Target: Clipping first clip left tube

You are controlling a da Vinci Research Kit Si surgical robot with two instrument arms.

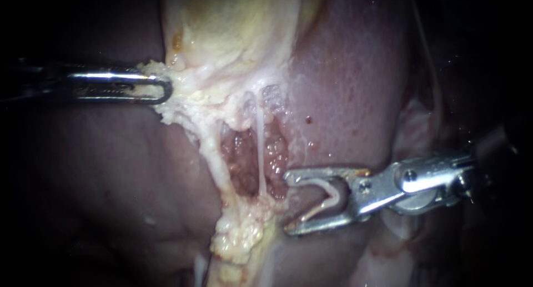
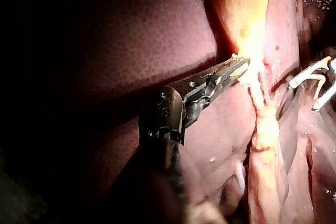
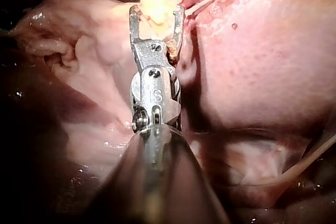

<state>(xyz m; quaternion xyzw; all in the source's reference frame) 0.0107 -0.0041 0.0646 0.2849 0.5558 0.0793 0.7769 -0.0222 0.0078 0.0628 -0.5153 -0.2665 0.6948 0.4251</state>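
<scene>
The left tube [image 1: 214, 165], as I read it, is the pale cord running down the left rim of the opened window. A thinner white strand [image 1: 260, 154] crosses the middle of that window. Neither one carries a clip. Both run from the gallbladder [image 1: 233, 26] down to a fatty lump at the window's lower end, and the liver [image 1: 355, 76] lies under and around them.

The left instrument [image 1: 165, 91] has its claw clenched on the gallbladder's ragged lower edge, up and to the left of the window. This looks meant to hold the tubes stretched.

The right instrument [image 1: 288, 202] sits at the window's right rim. Its claw is spread wide and carries an open clip [image 1: 319, 208] seated between its two halves. The tips are just beside the strand but straddle nothing.

The step in hand appears to be the approach: the clip is loaded but not yet placed. The next move likely calls for the claw to pass over or around the strand without snagging it. It would then take the left tube alone fully into the clip's mouth, square across, and only then close. The left pull needs to stay steady throughout.
</scene>
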